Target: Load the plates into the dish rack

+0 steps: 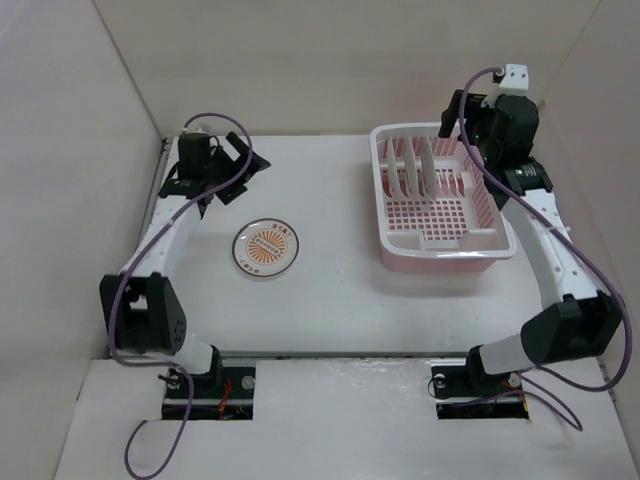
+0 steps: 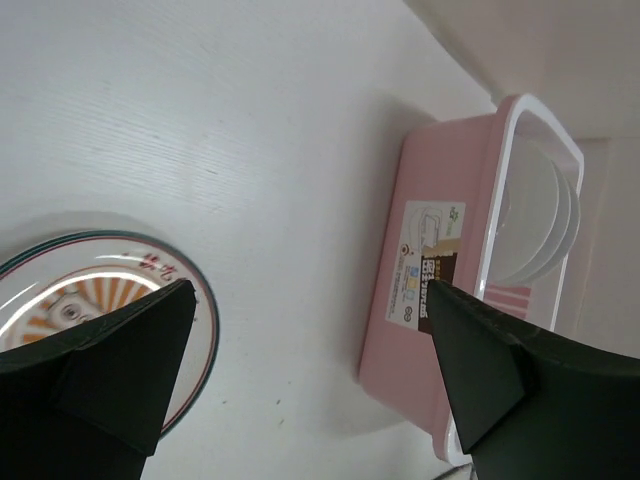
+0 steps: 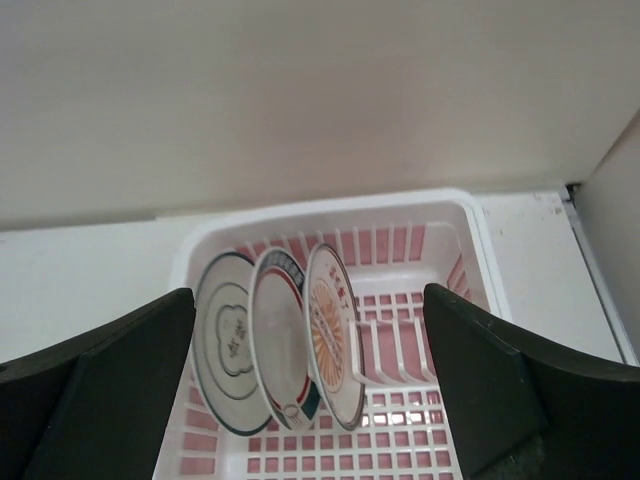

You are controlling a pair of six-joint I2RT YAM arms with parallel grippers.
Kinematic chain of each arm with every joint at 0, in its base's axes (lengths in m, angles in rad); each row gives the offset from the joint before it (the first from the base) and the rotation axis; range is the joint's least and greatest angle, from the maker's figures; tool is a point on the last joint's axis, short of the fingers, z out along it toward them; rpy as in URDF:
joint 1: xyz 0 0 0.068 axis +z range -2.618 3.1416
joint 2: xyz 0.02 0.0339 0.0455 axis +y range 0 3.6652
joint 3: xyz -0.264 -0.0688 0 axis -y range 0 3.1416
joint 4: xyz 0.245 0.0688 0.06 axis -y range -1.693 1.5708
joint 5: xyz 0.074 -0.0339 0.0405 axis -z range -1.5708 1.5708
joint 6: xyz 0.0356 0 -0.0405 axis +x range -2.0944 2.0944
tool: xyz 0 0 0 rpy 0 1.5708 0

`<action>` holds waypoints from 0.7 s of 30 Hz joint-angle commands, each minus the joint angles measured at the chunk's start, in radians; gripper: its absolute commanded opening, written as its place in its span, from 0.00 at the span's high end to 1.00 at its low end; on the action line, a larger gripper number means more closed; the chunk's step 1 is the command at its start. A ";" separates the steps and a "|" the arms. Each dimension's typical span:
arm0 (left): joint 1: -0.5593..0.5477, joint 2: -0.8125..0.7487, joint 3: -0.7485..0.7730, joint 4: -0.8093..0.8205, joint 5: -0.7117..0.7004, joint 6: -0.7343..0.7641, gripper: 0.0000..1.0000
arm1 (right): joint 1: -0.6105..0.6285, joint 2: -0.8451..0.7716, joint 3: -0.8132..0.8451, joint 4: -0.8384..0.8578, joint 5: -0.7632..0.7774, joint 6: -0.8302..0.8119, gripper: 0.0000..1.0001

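Left fingers and right fingers gape empty, three plates upright in the dish rack, one sunburst plate on the surface.

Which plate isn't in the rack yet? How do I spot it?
Find the pink plastic dish rack on the right of the white table. Left of it, near the table's middle, lies a small round white plate with an orange sunburst centre. It is flat and alone; the three other plates stand upright in the rack.

plates fill dish rack left, right free
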 commanded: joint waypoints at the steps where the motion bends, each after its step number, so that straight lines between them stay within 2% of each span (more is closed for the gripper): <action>1: 0.052 -0.168 -0.044 -0.111 -0.120 0.043 0.00 | -0.001 -0.076 0.050 0.023 -0.108 -0.006 0.00; 4: 0.064 -0.275 -0.125 -0.139 -0.134 0.052 0.00 | 0.008 -0.096 0.059 0.023 -0.190 -0.015 0.00; 9: 0.064 -0.513 -0.367 -0.110 -0.126 -0.078 0.00 | 0.045 -0.096 0.072 0.023 -0.299 -0.015 0.00; 12: 0.064 -0.581 -0.496 -0.119 -0.174 -0.135 0.00 | 0.057 -0.096 0.072 0.023 -0.308 -0.015 0.00; 21: 0.055 -0.572 -0.739 -0.018 -0.206 -0.236 0.00 | 0.111 -0.096 0.052 0.054 -0.339 -0.026 0.00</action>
